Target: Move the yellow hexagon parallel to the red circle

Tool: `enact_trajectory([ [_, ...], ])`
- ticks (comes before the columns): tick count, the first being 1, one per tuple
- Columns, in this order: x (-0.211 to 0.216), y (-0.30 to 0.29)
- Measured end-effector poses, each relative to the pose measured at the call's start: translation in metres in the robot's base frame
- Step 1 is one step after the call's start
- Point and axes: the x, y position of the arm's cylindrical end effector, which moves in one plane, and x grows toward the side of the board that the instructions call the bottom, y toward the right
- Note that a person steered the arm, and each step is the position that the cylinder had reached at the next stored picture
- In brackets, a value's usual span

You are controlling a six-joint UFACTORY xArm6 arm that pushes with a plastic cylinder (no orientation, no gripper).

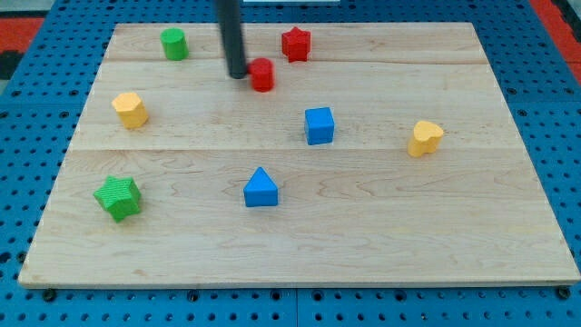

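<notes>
The yellow hexagon (130, 109) sits at the view's left on the smooth pale wooden board (363, 236). The red circle (262, 74), a short round block, lies at its 2 o'clock, well apart. My tip (238, 75) is just beside the red circle at 9 o'clock; it has no jaws and holds nothing. A red star (295, 43) is near, at the circle's 1 o'clock.

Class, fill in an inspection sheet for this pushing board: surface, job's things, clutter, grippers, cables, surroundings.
Surface: pale wooden board, flat.
Job's things: yellow hexagon at the view's left; red circle near the top middle.
Clutter: green circle, red star, blue cube, yellow heart, green star, blue triangle.
Grippers: none; my tip sits just left of the red circle, far from the yellow hexagon.
Cables: nothing seen.
Surroundings: blue perforated base.
</notes>
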Motion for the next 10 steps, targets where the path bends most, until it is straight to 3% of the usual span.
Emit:
enact_trajectory([
  [2, 0.0, 0.044],
  [4, 0.0, 0.035],
  [6, -0.026, 0.084],
  [7, 0.019, 0.128],
  [8, 0.045, 0.114],
  [9, 0.045, 0.098],
  [10, 0.038, 0.177],
])
